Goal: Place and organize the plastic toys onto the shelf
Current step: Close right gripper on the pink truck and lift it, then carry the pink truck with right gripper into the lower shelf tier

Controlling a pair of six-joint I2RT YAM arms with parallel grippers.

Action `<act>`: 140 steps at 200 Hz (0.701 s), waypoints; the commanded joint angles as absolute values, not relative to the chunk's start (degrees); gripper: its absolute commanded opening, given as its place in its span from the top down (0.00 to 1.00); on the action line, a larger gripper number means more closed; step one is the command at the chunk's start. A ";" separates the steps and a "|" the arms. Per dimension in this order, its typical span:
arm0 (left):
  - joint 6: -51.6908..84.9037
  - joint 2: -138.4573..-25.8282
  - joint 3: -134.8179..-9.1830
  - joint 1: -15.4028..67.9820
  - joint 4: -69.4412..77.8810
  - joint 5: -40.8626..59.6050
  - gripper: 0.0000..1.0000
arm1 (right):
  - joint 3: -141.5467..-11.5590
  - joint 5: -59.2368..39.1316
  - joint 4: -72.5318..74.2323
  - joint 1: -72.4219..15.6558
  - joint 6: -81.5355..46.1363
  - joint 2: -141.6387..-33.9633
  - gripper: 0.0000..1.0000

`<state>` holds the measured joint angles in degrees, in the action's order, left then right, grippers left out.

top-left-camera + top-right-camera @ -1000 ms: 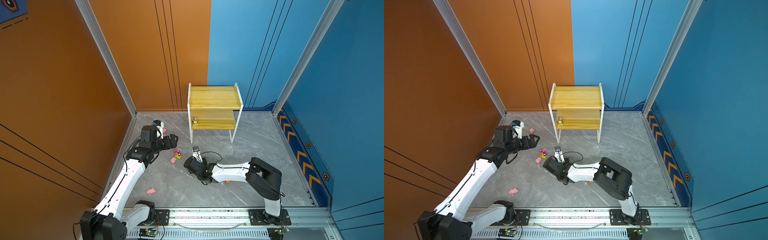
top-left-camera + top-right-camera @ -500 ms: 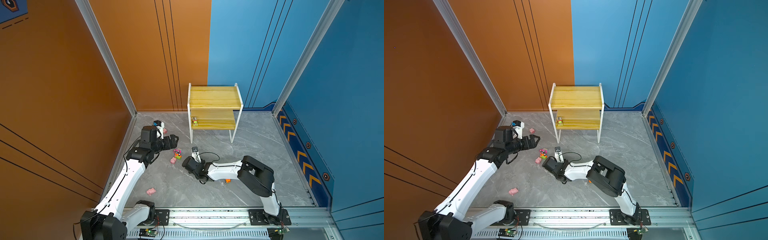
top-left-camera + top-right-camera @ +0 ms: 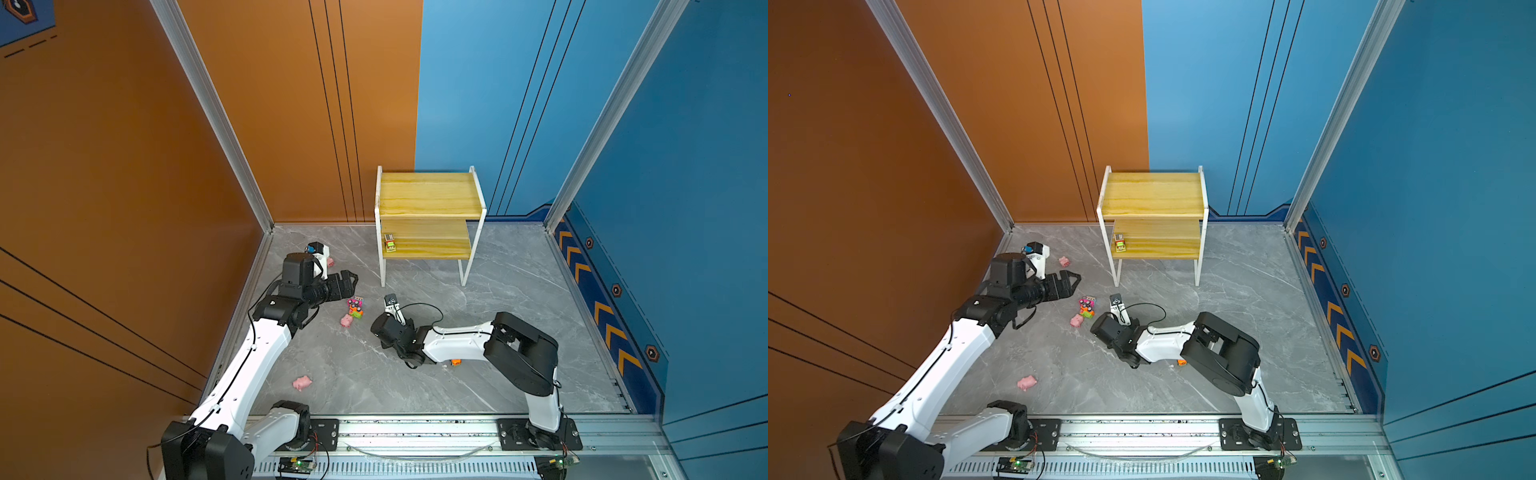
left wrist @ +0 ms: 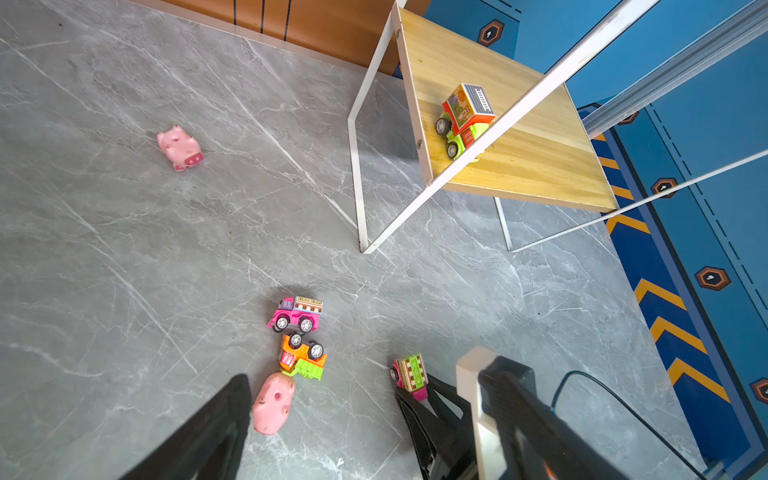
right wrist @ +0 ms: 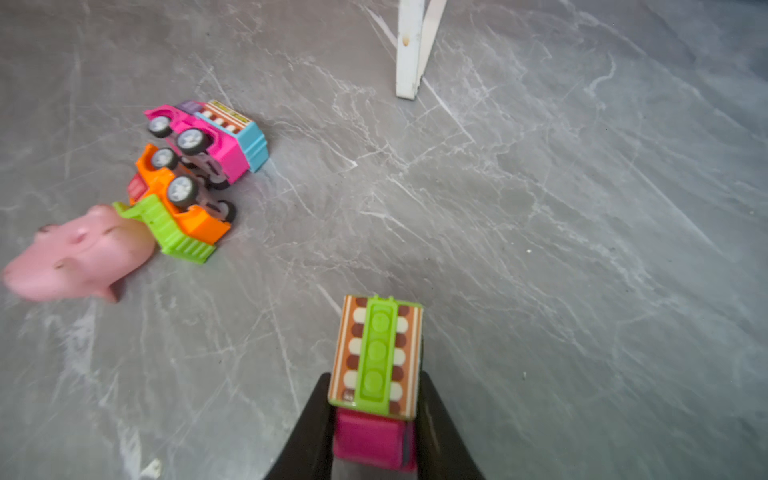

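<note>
My right gripper [image 5: 374, 399] is shut on a pink toy truck with a green and brown top [image 5: 376, 361], low over the floor; the same truck [image 4: 409, 374] shows in the left wrist view. To its left lie a pink truck [image 5: 208, 137] and an orange truck [image 5: 178, 199], both on their sides, touching a pink pig [image 5: 79, 253]. My left gripper [image 3: 347, 282] hangs open above that cluster [image 3: 355, 305]. The shelf [image 3: 428, 199] stands at the back with one green and red truck [image 3: 390, 243] on its lower board. Two more pigs [image 3: 302, 382] [image 3: 330, 262] lie apart.
A small orange toy [image 3: 456, 362] peeks out under the right forearm. The shelf's white front leg [image 5: 409, 54] stands beyond the held truck. Orange and blue walls enclose the grey marble floor [image 3: 519, 299]. A metal rail [image 3: 415, 432] runs along the front.
My right gripper has closed on the pink truck, and the right arm's elbow has barely moved. The left arm has stayed where it was, open.
</note>
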<state>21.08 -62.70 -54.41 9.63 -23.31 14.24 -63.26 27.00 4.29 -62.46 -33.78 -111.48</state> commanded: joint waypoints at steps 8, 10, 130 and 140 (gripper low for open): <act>21.97 -61.69 -53.79 8.88 -21.80 16.55 0.08 | -59.01 21.23 10.55 -62.29 -24.69 -104.33 0.77; 21.97 -61.72 -53.79 8.81 -21.82 16.57 0.08 | -58.74 20.95 10.72 -62.31 -24.30 -103.93 0.77; 22.23 -61.35 -53.53 8.20 -21.68 16.58 0.09 | -62.86 18.61 6.91 -54.36 -12.98 -93.50 0.77; 22.24 -61.45 -53.53 8.18 -21.72 16.61 0.09 | -63.33 18.74 7.42 -53.43 -12.36 -93.43 0.77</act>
